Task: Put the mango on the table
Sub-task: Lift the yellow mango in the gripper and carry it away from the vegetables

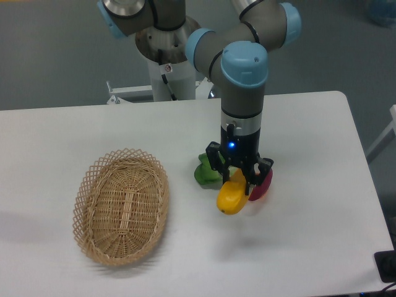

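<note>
Showing a single arm reaching down over a white tabletop [309, 247], the view is taken from a fixed camera in front of and above the scene. The gripper [238, 180] points downward, a blue light glowing on its body, and its two dark fingers are clenched on the upper end of the mango [231, 198], a glossy yellow-orange oval that hangs tilted between them, its lower end pointing toward the camera and to the left. The mango is held well clear of the tabletop; a soft shadow lies on the surface just in front of it. Just behind the mango on the right side of the picture lies a magenta-red oval piece [263, 184], partly hidden by one finger. On the left side of the picture, just beside the gripper, lies a green leafy vegetable [205, 172], partly covered by the other finger. Well apart from this group, toward the left of the tabletop, sits an oval wicker basket [121, 206] with an open lattice rim and nothing visible inside it. The arm's base [167, 68] stands at the far edge of the tabletop.
</note>
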Controlling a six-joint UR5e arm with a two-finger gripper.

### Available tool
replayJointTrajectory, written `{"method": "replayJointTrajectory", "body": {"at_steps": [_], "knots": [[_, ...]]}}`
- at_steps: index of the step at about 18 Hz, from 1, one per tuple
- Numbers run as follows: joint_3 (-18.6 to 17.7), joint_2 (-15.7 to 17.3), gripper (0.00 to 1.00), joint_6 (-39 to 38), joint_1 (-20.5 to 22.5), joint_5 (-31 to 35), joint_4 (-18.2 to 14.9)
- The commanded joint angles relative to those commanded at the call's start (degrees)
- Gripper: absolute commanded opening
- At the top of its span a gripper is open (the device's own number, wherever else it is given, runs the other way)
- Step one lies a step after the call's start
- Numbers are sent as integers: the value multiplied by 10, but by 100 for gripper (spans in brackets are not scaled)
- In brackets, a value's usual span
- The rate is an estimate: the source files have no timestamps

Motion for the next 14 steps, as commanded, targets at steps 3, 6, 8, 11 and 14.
{"method": "replayJointTrajectory", "body": {"at_steps": [3, 6, 8, 11, 14], "knots": [[-4, 0, 41, 0, 0, 2, -1], [-4, 0, 41, 0, 1, 2, -1], [-6, 3, 41, 0, 3, 2, -1], [-4, 4, 41, 12, 18, 1, 0], [-6, 4, 41, 64, 40, 1, -1]]}}
